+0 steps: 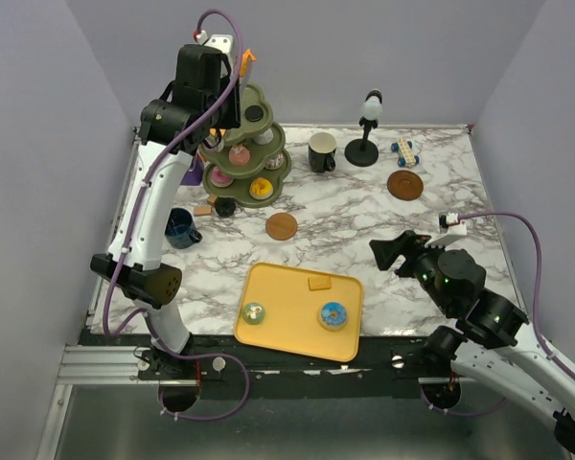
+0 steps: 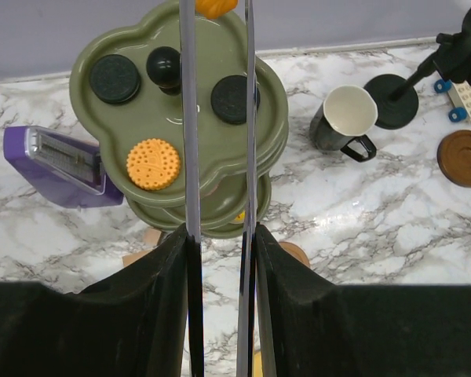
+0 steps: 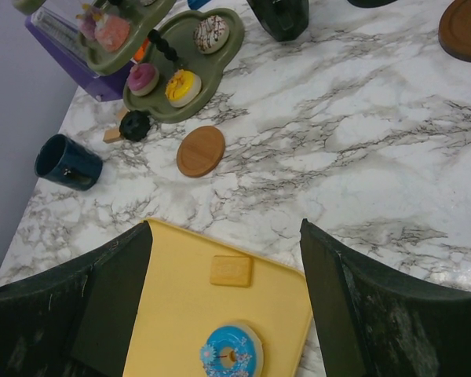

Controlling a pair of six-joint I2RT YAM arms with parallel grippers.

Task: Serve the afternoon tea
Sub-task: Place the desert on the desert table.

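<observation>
The left gripper (image 1: 241, 67) is raised over the far left of the table, its black fingers (image 2: 187, 118) clamped on a pair of long metal tongs with a small orange piece (image 2: 213, 6) at their tips. It hangs directly above the top tier of the olive-green three-tier stand (image 2: 102, 129). That tier carries two dark round biscuits (image 2: 115, 77), a round orange biscuit (image 2: 153, 163) and the stand's black knob (image 2: 164, 67). The lower tiers hold a pink doughnut (image 3: 142, 77), a yellow one (image 3: 182, 85) and a pale one with dark stripes (image 3: 210, 33). A purple holder (image 2: 55, 161) sits just left of the stand. A dark treat (image 1: 224, 206) lies on the marble at the stand's near edge.

The black cream-lined mug (image 2: 345, 118) stands to the right of the stand. Beyond it are a black stand with a white ball top (image 1: 367, 129) and a small toy with blue wheels (image 1: 405, 149). The dark-blue mug (image 1: 181, 228) is near the left edge. One brown coaster (image 1: 282, 226) lies between the tiered stand and the yellow tray (image 1: 268, 287), and another coaster (image 1: 404, 184) lies toward the far right.

The right gripper (image 1: 391, 251) is spread wide and holds nothing, hovering just right of the tray. On the tray rest a blue doughnut (image 3: 231, 353), a square tan biscuit (image 3: 231, 270) and a pale treat (image 1: 254, 311)
</observation>
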